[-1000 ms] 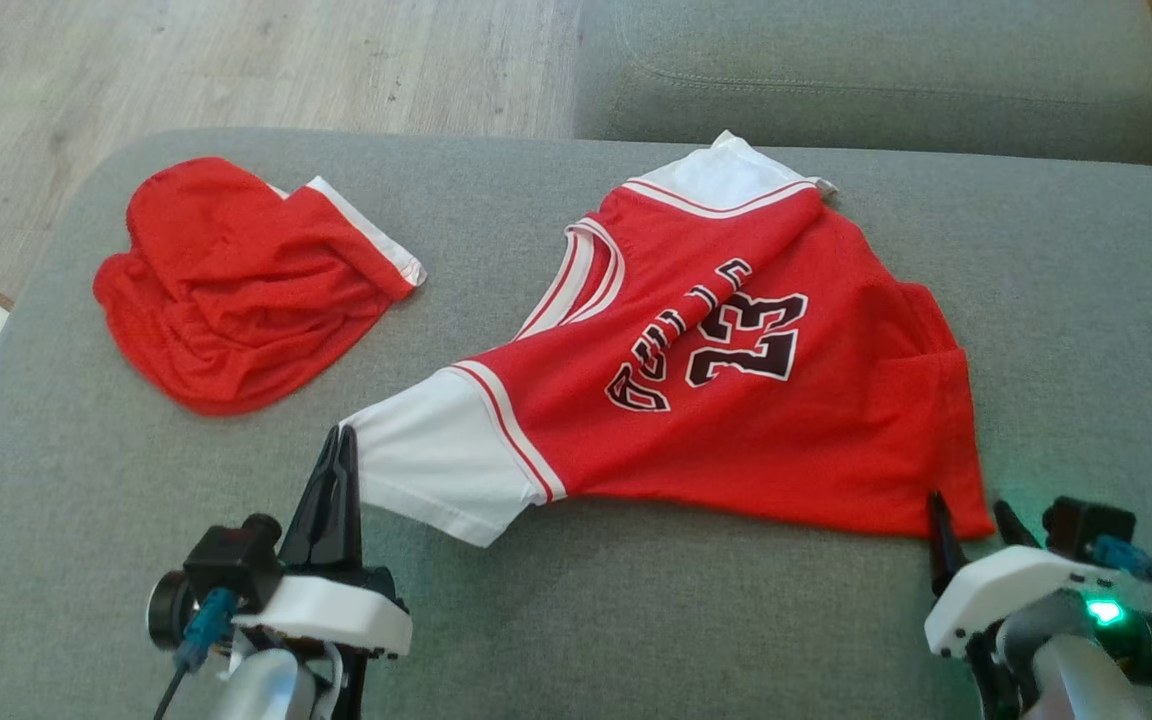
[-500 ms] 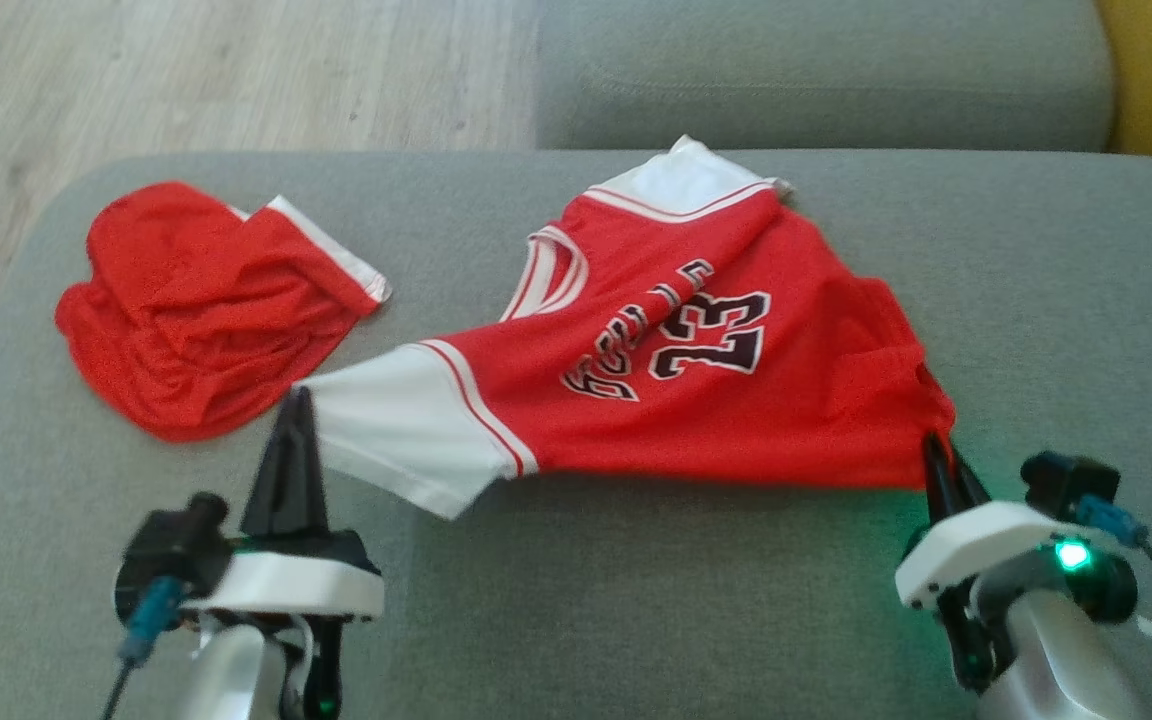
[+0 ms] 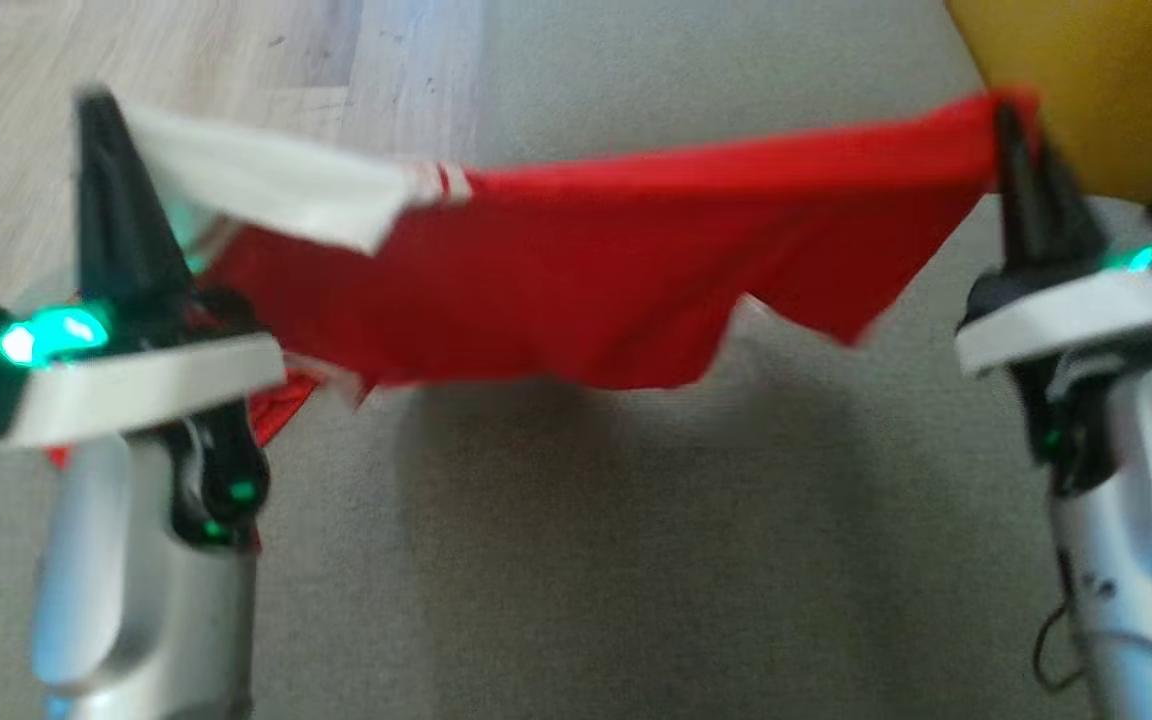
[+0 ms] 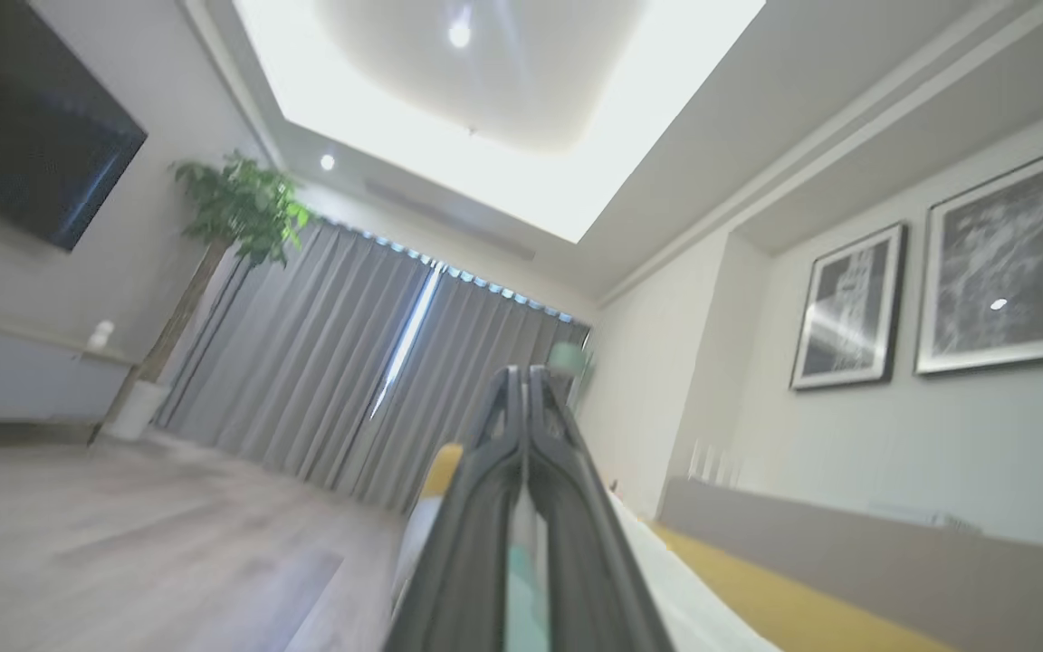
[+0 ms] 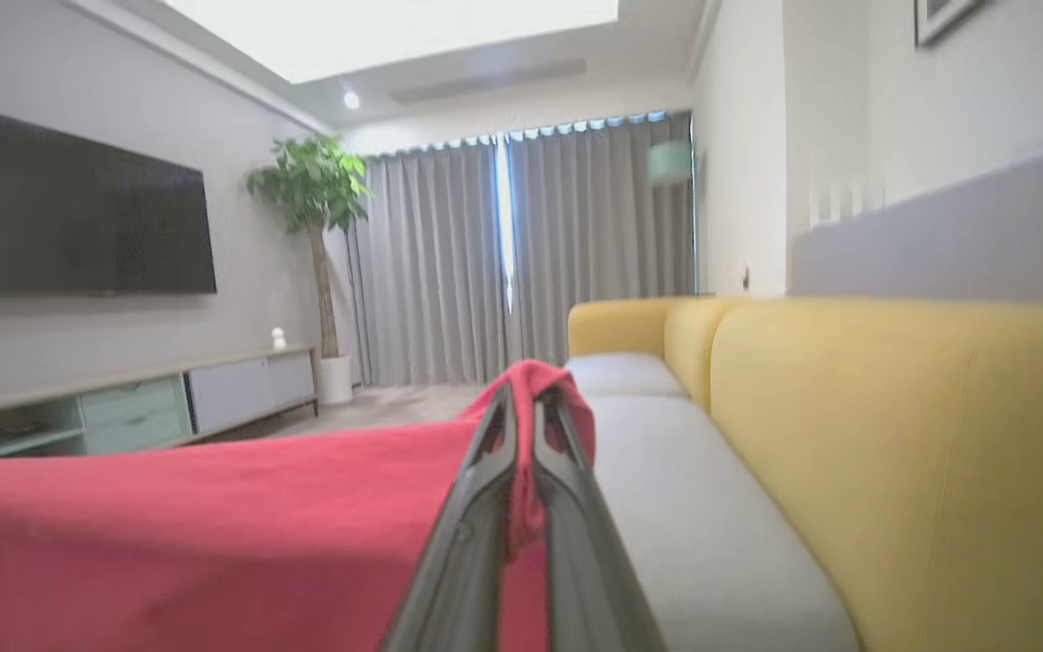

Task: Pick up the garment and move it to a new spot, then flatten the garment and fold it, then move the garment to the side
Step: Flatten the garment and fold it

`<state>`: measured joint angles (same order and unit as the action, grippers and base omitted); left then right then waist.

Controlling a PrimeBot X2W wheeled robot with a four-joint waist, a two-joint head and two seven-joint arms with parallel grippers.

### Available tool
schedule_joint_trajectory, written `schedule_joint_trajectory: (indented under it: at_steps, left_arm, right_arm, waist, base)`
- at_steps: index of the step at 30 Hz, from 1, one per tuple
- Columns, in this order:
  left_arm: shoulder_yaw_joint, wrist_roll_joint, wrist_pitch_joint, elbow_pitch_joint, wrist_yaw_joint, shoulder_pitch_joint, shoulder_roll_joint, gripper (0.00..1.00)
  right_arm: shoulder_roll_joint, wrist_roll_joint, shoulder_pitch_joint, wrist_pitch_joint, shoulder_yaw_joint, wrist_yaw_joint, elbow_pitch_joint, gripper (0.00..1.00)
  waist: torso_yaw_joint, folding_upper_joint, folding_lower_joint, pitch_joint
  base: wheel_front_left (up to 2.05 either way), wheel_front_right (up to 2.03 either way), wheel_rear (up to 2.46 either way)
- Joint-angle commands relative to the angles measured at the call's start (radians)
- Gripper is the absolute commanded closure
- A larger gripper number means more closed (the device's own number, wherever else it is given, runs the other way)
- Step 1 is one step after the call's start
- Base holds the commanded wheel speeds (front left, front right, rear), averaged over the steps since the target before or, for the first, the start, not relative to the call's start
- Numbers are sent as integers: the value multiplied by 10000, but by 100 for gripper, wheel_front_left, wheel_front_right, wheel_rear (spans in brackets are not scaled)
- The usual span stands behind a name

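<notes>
Since the earlier frame, both arms have risen and the jersey [image 3: 576, 290] has left the sofa seat [image 3: 636, 560]. The left hand [image 3: 96, 110] pinches its white sleeve, the right hand [image 3: 1004, 120] its red corner; it hangs stretched above the seat. Pickup judged done; placing, flattening, folding, setting aside remain.

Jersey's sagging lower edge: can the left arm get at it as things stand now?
Probably not. The left gripper is shut on the white sleeve, holding the jersey stretched towards the right gripper. Nothing blocks the lower edge above the grey cushion, but it would have to let go first.
</notes>
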<state>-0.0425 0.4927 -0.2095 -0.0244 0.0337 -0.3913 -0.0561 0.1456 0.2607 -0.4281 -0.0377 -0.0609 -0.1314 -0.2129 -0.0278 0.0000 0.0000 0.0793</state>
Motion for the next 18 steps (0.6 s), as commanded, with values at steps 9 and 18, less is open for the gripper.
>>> schedule_joint_trajectory:
  at_steps: [9,18]
  left_arm:
    - [673,394,1144,2837,-515,-1687,-370,100]
    - [543,145,2560,2347,-516,-2553,-1340,100]
  right_arm:
    - [695,111,-1338,1435,-380,7,2792,100]
    - [879,486,-1892,2722,-155,7,2576,100]
  waist:
    - [439,0,0,95]
    - [870,0,0,-1228]
  base:
    - [0,0,0]
    - [0,0,0]
